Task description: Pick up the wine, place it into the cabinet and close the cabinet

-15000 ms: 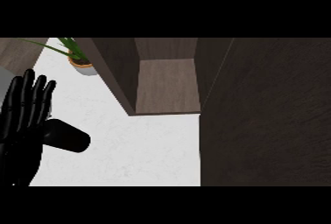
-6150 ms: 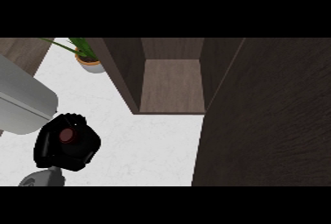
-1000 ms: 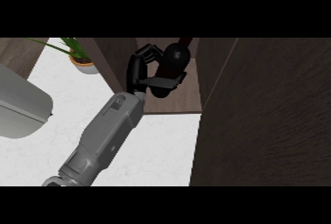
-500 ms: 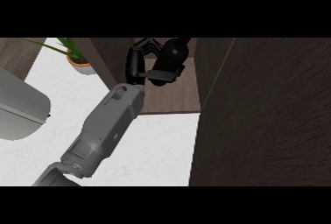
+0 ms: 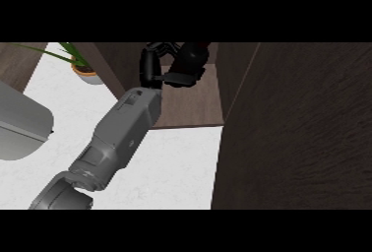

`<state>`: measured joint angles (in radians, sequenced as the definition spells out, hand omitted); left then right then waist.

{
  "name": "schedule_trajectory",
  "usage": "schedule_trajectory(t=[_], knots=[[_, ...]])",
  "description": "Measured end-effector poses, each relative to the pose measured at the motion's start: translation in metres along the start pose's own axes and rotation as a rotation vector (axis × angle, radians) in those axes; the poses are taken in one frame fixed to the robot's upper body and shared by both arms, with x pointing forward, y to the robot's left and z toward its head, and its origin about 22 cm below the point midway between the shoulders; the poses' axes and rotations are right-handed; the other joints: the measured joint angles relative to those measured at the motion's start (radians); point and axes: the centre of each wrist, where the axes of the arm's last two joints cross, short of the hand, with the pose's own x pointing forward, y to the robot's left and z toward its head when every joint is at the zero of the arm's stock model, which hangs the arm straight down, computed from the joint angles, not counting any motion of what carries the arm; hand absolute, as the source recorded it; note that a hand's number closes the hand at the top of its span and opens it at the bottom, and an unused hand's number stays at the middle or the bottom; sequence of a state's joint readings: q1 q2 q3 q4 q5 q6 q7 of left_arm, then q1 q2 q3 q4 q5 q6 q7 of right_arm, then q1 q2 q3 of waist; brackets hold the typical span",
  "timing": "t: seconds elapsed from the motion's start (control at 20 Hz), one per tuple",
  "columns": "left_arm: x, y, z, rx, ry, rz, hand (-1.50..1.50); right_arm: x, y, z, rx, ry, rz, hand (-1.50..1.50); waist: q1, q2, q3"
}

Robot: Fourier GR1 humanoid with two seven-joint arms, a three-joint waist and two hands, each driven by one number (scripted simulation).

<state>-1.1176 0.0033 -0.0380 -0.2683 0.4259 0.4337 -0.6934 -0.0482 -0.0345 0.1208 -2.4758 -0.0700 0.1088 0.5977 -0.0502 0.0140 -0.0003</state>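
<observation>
With my left hand point(image 5: 161, 61) reaching deep over the cabinet's shelf point(image 5: 190, 103), I've got the fingers curled round the wine point(image 5: 189, 63), the dark bottle sitting in my grasp just above the shelf's far end, close to the back of the opening. I can't tell whether the bottle's base is touching the wood or hanging a little over it; the hand hides that part. My grey forearm point(image 5: 120, 133) runs back from there across the shelf's front edge and down over the white counter point(image 5: 174, 167) to the view's lower left. My right hand doesn't show at all.

Outward from the arm: the cabinet's side wall point(image 5: 112, 64) stands just left of my wrist, and the open door point(image 5: 305, 128) fills the right side like a tall dark slab, its edge running beside the shelf. At the counter's far left corner sits a potted plant point(image 5: 83, 71), and a pale grey rounded object point(image 5: 18, 128) lies at the left edge, well apart from the work.

What worries me: if I uncurl while the bottle is tilted or not seated, I judge it could tip and roll along the shelf towards the front edge. Pulling back, my fingers might catch the neck and drag it over. And the forearm has to be out of the opening before the door swings, or it will jam.
</observation>
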Motion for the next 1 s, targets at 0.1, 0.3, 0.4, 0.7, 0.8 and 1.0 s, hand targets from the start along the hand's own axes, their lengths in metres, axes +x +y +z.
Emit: schedule_trajectory(t=[0.1, 0.3, 0.4, 0.7, 0.8, 1.0], knots=[[-0.002, 0.001, 0.002, 0.02, 0.023, 0.029, 1.5, -0.002, 0.002, 0.001, 0.008, 0.002, -0.005, -1.5, -0.006, 0.0, 0.0], [-0.004, 0.002, 0.001, 0.044, 0.054, 0.081, 1.5, -0.001, 0.002, 0.0, 0.02, 0.001, 0.0, -1.5, -0.011, 0.003, 0.0], [-0.005, 0.003, 0.001, 0.045, 0.058, 0.097, 1.5, 0.0, 0.001, 0.0, 0.012, 0.001, 0.0, -1.5, -0.01, 0.003, 0.001], [-0.01, 0.006, 0.004, 0.045, 0.051, 0.097, 1.5, 0.001, 0.006, -0.003, 0.028, -0.003, -0.017, -1.5, -0.012, 0.003, 0.001], [-0.01, 0.006, 0.003, 0.047, 0.048, 0.095, 1.5, 0.003, 0.008, -0.005, 0.033, -0.008, -0.023, -1.5, -0.013, 0.004, 0.001], [-0.012, 0.007, 0.004, 0.052, 0.059, 0.067, -1.5, 0.003, 0.006, -0.008, 0.028, -0.021, -0.012, -1.5, -0.015, 0.007, 0.001]])
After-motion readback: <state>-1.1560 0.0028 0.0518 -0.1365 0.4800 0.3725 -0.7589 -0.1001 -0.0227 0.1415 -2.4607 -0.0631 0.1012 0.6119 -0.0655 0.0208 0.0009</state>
